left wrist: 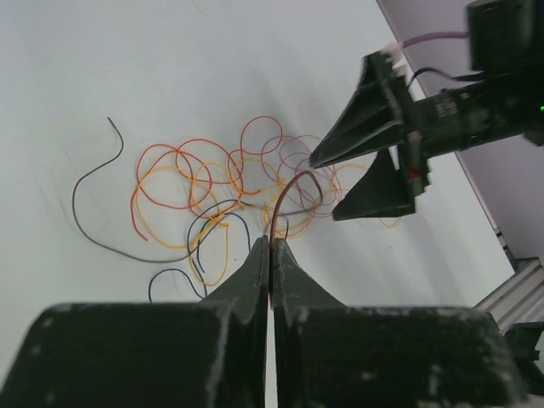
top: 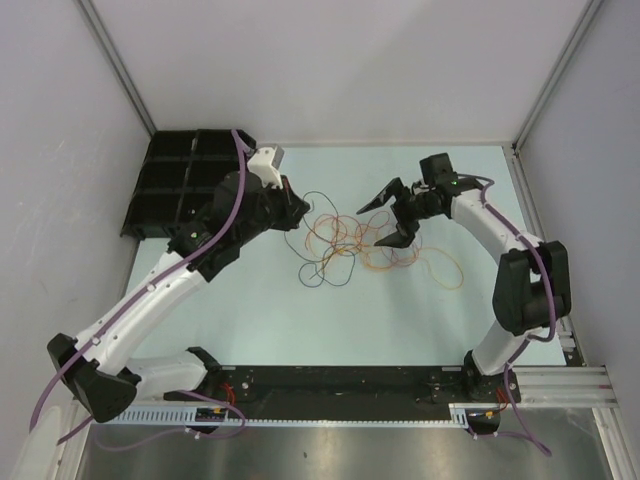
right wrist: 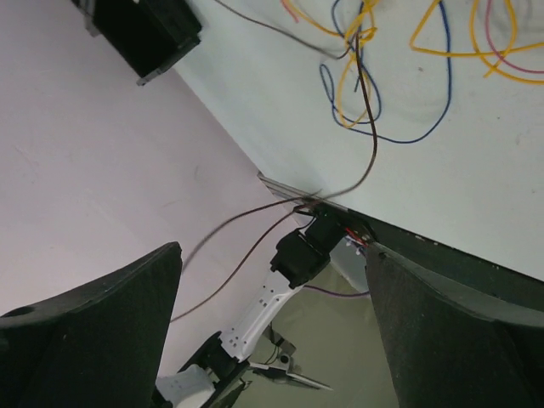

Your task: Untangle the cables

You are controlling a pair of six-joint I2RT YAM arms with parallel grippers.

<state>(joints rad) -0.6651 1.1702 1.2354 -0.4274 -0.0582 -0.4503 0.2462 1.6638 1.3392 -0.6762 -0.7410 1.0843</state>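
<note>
The cables [top: 345, 245] lie in a loose tangle of orange, red, yellow, dark blue and brown loops at mid-table. In the left wrist view, my left gripper [left wrist: 272, 242] is shut on a brown cable [left wrist: 286, 189], which arcs up from the fingertips over the tangle [left wrist: 195, 187]. From above, the left gripper [top: 300, 212] sits at the tangle's left edge. My right gripper [top: 388, 220] hangs wide open over the tangle's right side and holds nothing. In its own view, the brown cable [right wrist: 370, 144] runs blurred across the gap between the right gripper's [right wrist: 272, 249] fingers without touching them.
A black compartment tray [top: 170, 190] stands at the back left, by the left wall. White walls close in the table on three sides. A black rail [top: 340, 385] runs along the near edge between the arm bases.
</note>
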